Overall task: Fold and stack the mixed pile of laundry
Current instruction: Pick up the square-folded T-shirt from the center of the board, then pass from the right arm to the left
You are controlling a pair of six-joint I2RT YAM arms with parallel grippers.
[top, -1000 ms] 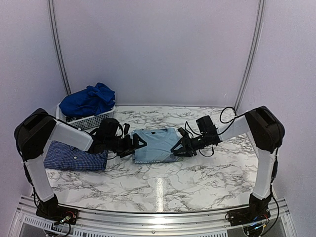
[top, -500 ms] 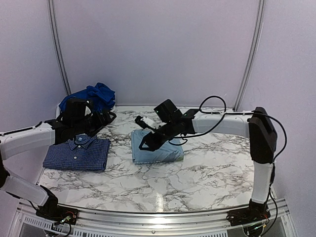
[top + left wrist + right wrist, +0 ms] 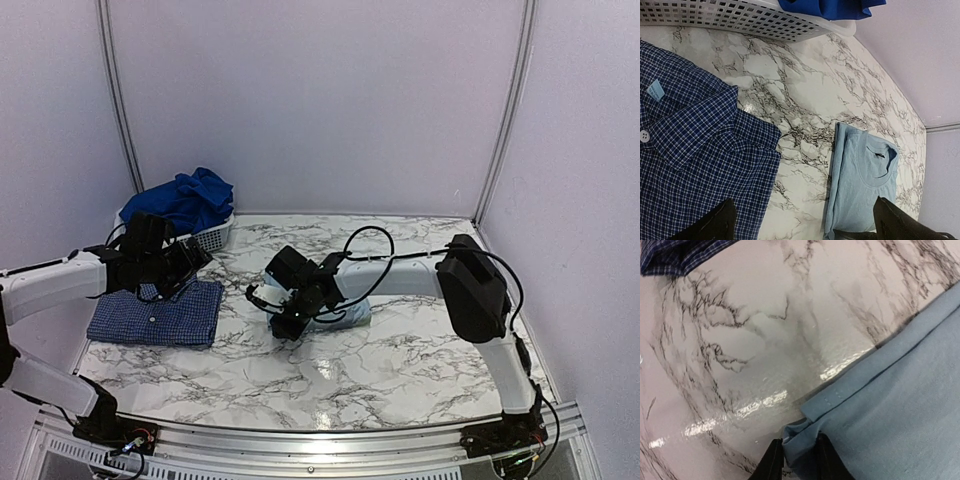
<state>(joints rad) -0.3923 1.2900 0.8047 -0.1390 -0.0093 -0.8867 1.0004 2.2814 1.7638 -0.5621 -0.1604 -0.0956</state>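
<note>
Right tool [image 3: 799, 456] is almost pressed together, pinching the pale blue T-shirt [image 3: 890, 405] at one hem corner. A bunched fold of cloth sits between the jaws, right down at the table [image 3: 740, 340]. From above, that tool [image 3: 285, 318] is at the T-shirt's [image 3: 352, 312] near corner on the left-arm side, and my right arm lies across most of the garment. The T-shirt is flat on the table [image 3: 380, 370], folded, about mid-table. Left tool [image 3: 185, 262] is spread fully wide, holding nothing and touching nothing that I can see. It hangs well to the left-arm side of the T-shirt, over the far edge of the navy check shirt [image 3: 155, 312]. That shirt is folded flat, collar showing [image 3: 695, 165], with bare marble between it and the T-shirt [image 3: 860, 180]. Royal blue clothes [image 3: 180, 200] are heaped in the white basket [image 3: 205, 238], further from the T-shirt than the check shirt, at the back wall.
</note>
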